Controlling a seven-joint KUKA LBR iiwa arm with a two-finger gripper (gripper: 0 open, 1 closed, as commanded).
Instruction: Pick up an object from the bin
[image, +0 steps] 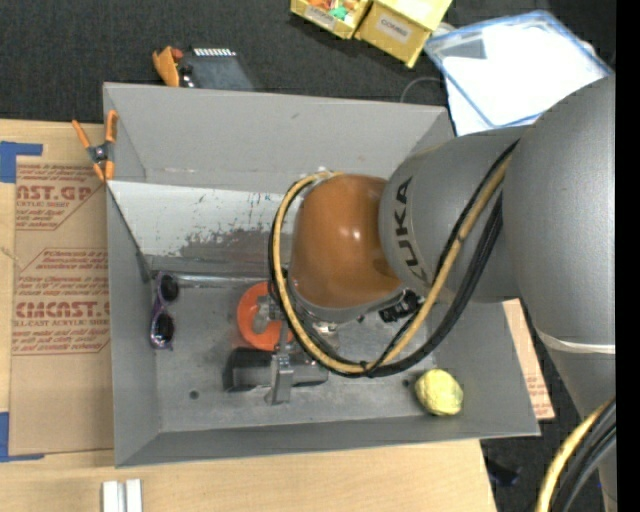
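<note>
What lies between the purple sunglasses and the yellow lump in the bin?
In the camera view, a black block and an orange round thing, partly under the robot's wrist.

Purple sunglasses (160, 318) are seen lying by the left wall of the bin (300, 130), and a yellow lumpy ball (438, 391) is found near its lower right corner. Beyond the far rim, yellow boxes (400, 25) and a pale blue plastic sheet (520, 70) are laid on the dark surface (60, 50).
</note>
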